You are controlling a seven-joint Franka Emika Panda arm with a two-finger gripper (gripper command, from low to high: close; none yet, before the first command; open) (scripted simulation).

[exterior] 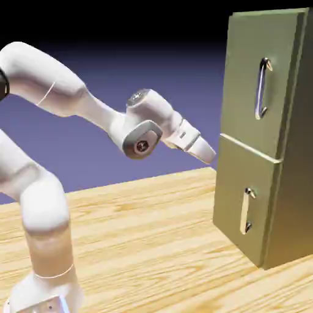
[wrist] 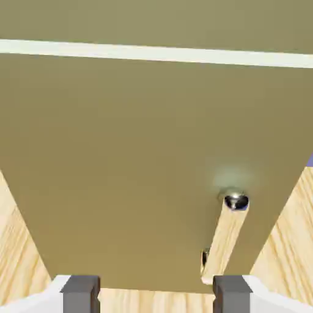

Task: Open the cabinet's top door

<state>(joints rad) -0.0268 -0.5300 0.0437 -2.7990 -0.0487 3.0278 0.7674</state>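
The olive-green cabinet stands at the right of the exterior view with both doors shut. The top door carries a long vertical silver handle. My gripper hangs just left of the cabinet front, about level with the seam between the doors and below that handle, touching nothing. In the hand view the grey fingertips stand wide apart, so the gripper is open and empty. Beyond them lies the lower door with its short handle. A pale seam divides it from a strip of the top door.
The lower door's small handle sits below and right of the gripper. The wooden table stretches from the arm's base to the cabinet's foot.
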